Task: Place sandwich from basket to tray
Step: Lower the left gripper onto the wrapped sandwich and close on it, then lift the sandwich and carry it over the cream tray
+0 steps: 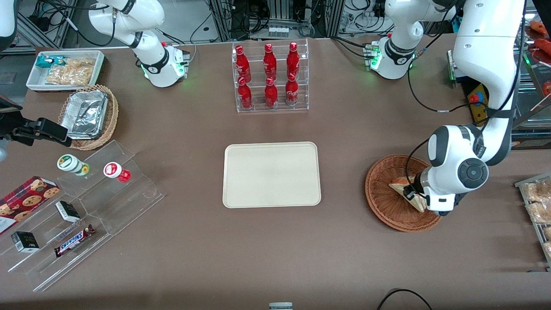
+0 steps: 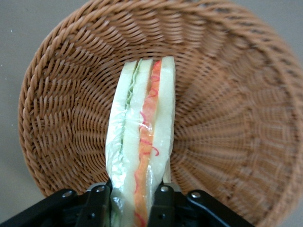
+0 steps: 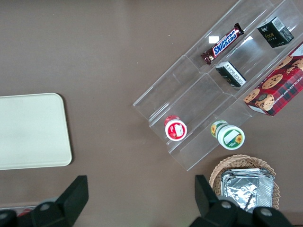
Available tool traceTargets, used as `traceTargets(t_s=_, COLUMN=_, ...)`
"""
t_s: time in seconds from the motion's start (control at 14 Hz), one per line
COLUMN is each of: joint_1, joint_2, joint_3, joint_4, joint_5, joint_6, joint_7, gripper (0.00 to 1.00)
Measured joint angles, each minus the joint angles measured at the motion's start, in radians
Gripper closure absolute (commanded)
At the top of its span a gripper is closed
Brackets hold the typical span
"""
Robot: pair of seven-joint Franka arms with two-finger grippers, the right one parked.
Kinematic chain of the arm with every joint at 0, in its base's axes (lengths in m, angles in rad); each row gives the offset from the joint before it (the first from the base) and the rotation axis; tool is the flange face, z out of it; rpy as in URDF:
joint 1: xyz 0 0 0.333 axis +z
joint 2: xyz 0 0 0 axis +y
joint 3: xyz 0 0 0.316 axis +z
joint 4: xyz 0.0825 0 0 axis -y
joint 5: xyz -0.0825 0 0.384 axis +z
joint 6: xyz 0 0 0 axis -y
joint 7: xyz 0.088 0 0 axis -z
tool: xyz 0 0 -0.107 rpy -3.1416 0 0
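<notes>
Your tool (image 2: 135, 201) is held up over the basket (image 1: 385, 202), and its two black fingers (image 2: 97, 203) are clamping the sandwich (image 2: 142, 142) from both flat bread sides. In the left wrist view you are looking along the cut edge: pale bread outside, a green layer and an orange-red layer between, all under clear wrap. The wedge is standing on edge, its tip pointing away from the fingers toward the basket's woven wall (image 2: 227, 56). In the front view the sandwich (image 1: 402, 189) is lying in the part of the basket nearest the working arm, half hidden by the arm's white wrist (image 1: 456, 172), so you cannot tell whether it is touching the basket floor or is lifted off it.

The basket is sitting on the brown counter (image 1: 344, 258) toward the working arm's end. The tray (image 1: 271, 174) is lying at the middle of the counter, well apart from the basket, with nothing on it. A clear rack of red bottles (image 1: 270, 77) is standing farther from the front camera than the tray.
</notes>
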Motion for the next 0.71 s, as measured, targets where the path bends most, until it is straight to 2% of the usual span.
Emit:
traceTargets(t_s=0.14, joint_1=-0.046, joint_2=-0.014, joint_3=-0.010, joint_4=0.090, joint_5=-0.001, joint_6=-0.139, joint_7=-0.007, gripper=0.76)
traceTargets(t_s=0.29, joint_1=-0.138, joint_2=-0.024, joint_3=-0.015, joint_4=0.193, joint_5=-0.004, joint_6=-0.258, joint_7=-0.050, gripper=0.76)
traceTargets(t_s=0.5, joint_1=-0.296, joint_2=-0.007, joint_3=-0.021, joint_4=0.284, joint_5=-0.004, joint_6=-0.289, joint_7=-0.086, gripper=0.76)
traceTargets(t_s=0.71, joint_1=-0.439, joint_2=0.077, joint_3=-0.024, joint_4=0.364, joint_5=-0.004, joint_6=-0.287, joint_7=-0.089, gripper=0.76)
